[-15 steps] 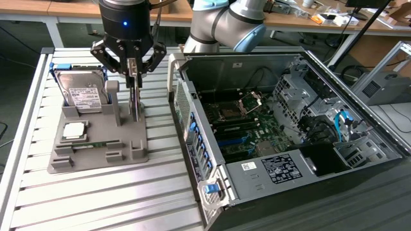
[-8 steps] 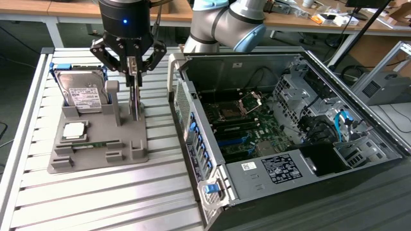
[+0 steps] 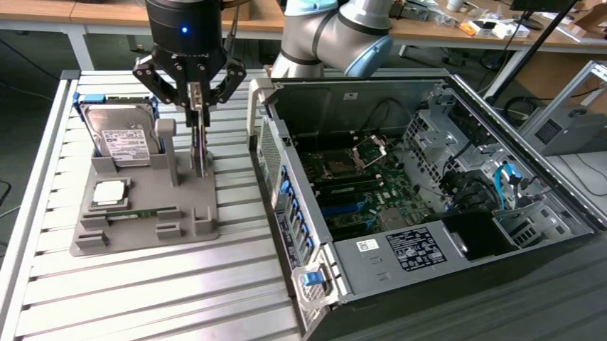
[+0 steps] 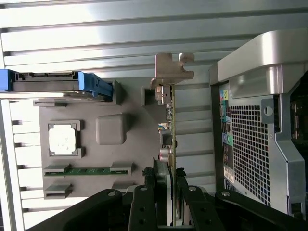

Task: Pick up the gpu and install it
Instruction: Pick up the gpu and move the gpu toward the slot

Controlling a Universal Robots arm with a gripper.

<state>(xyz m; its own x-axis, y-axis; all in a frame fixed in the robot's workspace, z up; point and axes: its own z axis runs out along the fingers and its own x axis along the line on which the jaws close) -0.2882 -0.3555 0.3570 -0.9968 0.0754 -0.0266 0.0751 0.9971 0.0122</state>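
The gpu (image 3: 200,149) is a thin dark card standing on edge over the grey holder (image 3: 142,231), between the holder's upright post and the computer case. My gripper (image 3: 195,106) comes down from above and is shut on the card's upper edge. In the wrist view the gpu (image 4: 169,130) shows edge-on, with its silvery bracket (image 4: 172,72) at the far end and my gripper (image 4: 169,192) clamped on both faces. The card's lower edge is close to the holder; I cannot tell whether it is clear of it.
The holder also carries a hard drive in a blue frame (image 3: 124,135), a square processor (image 3: 109,192) and a green memory stick (image 3: 138,213). The open computer case (image 3: 531,213) lies at the exterior view's right, its motherboard (image 3: 360,192) exposed. Everything rests on a slatted metal table (image 3: 142,298).
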